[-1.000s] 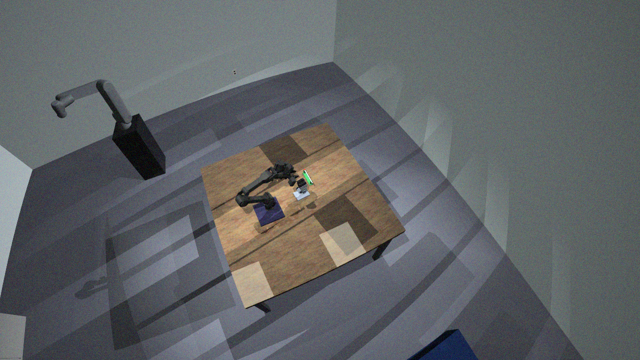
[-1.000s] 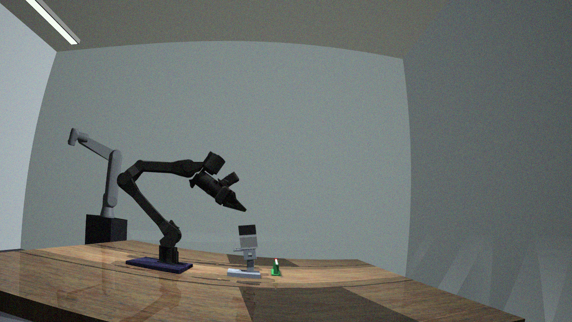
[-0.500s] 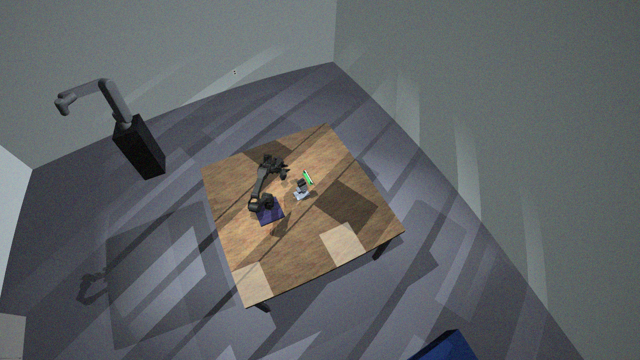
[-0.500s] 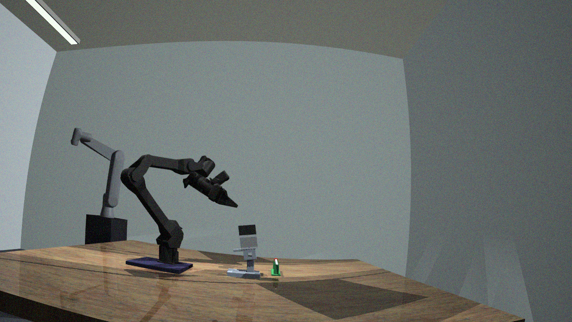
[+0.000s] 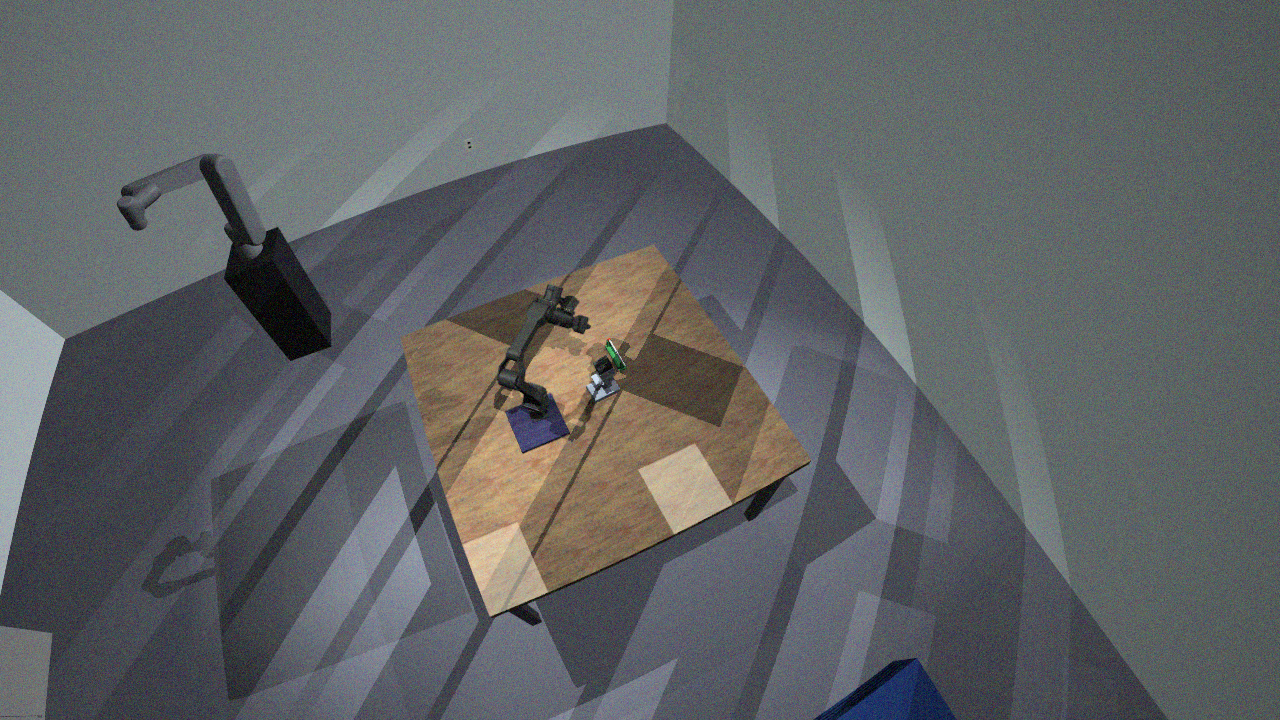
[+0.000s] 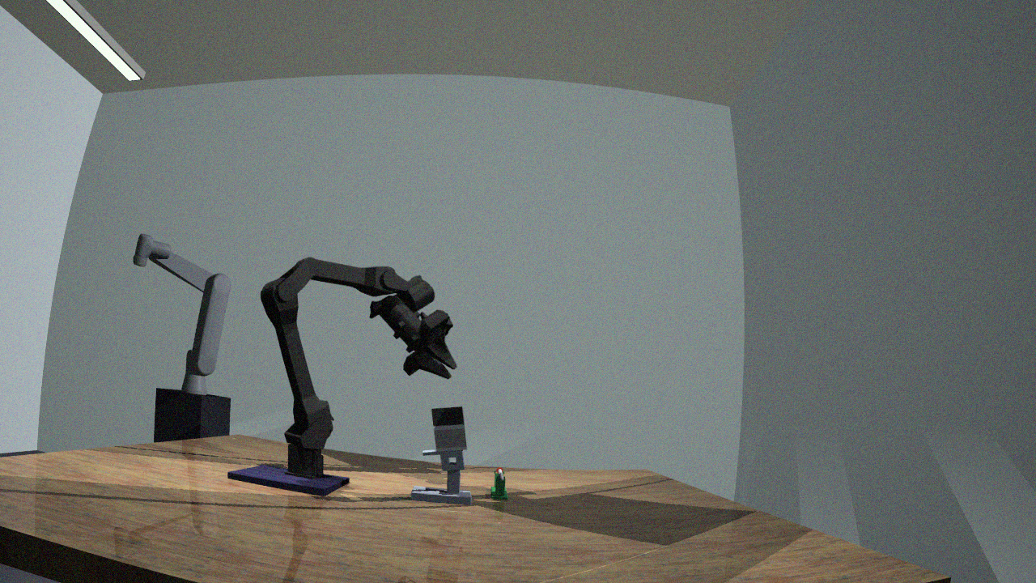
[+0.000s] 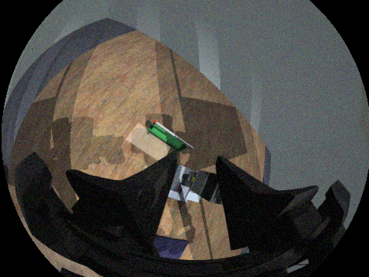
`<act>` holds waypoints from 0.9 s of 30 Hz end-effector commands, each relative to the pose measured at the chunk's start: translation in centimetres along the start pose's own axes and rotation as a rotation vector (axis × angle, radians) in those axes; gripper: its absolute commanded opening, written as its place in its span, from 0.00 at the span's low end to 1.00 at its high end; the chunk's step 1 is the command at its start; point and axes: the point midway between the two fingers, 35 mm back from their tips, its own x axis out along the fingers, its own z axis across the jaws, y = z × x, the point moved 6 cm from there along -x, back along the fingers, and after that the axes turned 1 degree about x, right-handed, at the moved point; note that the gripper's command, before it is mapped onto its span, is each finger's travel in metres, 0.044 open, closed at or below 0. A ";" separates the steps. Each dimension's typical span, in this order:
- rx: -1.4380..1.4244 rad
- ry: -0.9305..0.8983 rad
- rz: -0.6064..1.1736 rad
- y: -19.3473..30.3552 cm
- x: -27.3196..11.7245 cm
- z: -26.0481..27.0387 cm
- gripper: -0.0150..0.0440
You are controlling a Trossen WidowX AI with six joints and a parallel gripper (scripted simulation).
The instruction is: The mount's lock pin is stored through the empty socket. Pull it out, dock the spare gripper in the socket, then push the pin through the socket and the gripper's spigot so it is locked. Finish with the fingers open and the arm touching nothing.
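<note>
My gripper (image 5: pixel 587 325) (image 6: pixel 452 371) (image 7: pixel 197 158) is partly open and empty, above the mount and touching nothing. The mount (image 5: pixel 607 391) (image 6: pixel 440 495) (image 7: pixel 191 196) has a pale base and a short post with the socket (image 6: pixel 452 461) at its top. The spare gripper (image 5: pixel 603 365) (image 6: pixel 448 429) (image 7: pixel 210 187), a grey and black block, stands on the socket, leaning slightly. How deep its spigot sits is hidden. The white lock pin (image 7: pixel 174 135) with a red end lies along the top of the green holder (image 5: pixel 614 356) (image 6: pixel 498 488) (image 7: pixel 165 138), apart from the mount.
The arm's dark blue base plate (image 5: pixel 539 431) (image 6: pixel 271 475) (image 7: pixel 170 246) is beside the mount. A pale square (image 5: pixel 684 488) and another pale patch (image 5: pixel 505 559) mark the wooden table (image 5: pixel 617 519). A grey arm (image 5: pixel 234 201) (image 6: pixel 211 325) stands on a black pedestal off the table.
</note>
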 end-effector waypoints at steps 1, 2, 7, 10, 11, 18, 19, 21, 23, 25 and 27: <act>-0.235 -0.047 0.163 -2.5 3.4 -0.6 0.56; -0.287 -0.067 0.196 -2.9 4.1 -0.7 0.56; -0.535 -0.208 0.339 -4.8 8.2 -1.3 0.56; -0.667 -0.319 0.407 -5.4 11.0 -1.7 0.56; -0.708 -0.360 0.426 -5.6 12.0 -1.8 0.56; -0.948 -0.659 0.475 -5.4 17.6 -2.6 0.56; -0.954 -0.668 0.475 -5.4 17.7 -2.6 0.56; -0.954 -0.668 0.475 -5.4 17.7 -2.6 0.56; -0.954 -0.668 0.475 -5.4 17.7 -2.6 0.56; -0.954 -0.668 0.475 -5.4 17.7 -2.6 0.56; -0.954 -0.668 0.475 -5.4 17.7 -2.6 0.56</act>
